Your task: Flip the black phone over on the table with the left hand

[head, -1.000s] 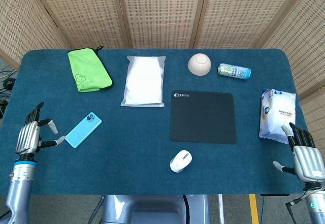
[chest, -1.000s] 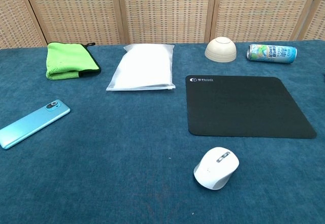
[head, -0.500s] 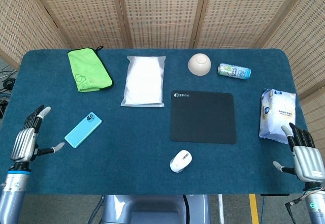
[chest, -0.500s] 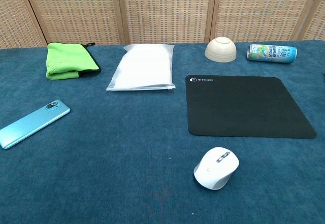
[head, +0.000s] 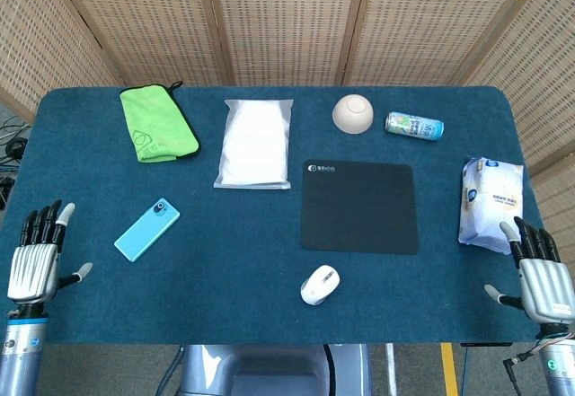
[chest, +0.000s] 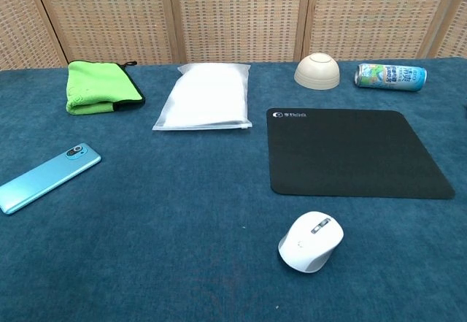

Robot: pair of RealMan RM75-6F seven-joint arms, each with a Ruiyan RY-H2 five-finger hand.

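The phone (head: 146, 229) lies flat, blue back and camera upward, apparently flipped. The left hand (head: 34, 265), fingers spread and empty, hovers left of it, well apart, presumably released.

The table (head: 269, 279) is covered in matt, napped teal cloth, and the phone (head: 146, 230) on it shows a smooth, glossy light-blue back. The green towel (head: 157, 123) looks like soft microfibre cloth, the white pouch (head: 256, 143) like frosted plastic film, the mouse pad (head: 358, 206) matt black. The mouse (head: 320, 284) is smooth white plastic, the can (head: 414, 126) printed metal, and both hands, left (head: 32, 266) and right (head: 542, 275), have silvery metallic backs.
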